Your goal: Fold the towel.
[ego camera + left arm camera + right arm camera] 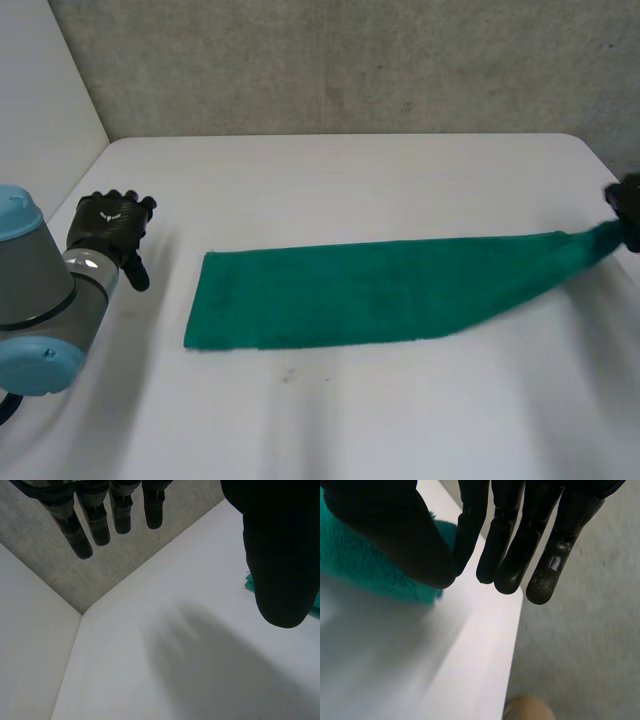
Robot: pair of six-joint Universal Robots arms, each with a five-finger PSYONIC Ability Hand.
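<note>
A green towel lies as a long folded strip across the middle of the white table. Its right end narrows and lifts off the surface towards my right hand at the table's right edge. In the right wrist view my right hand pinches that end of the towel between thumb and fingers. My left hand hovers over the table, left of the towel's left end and apart from it. Seen from its own wrist, my left hand has straight fingers and holds nothing, with a bit of the towel beside its thumb.
A grey wall runs behind the table and a white panel stands at its left. The table's right edge lies just under my right hand's fingertips, with grey floor beyond and a tan object down there.
</note>
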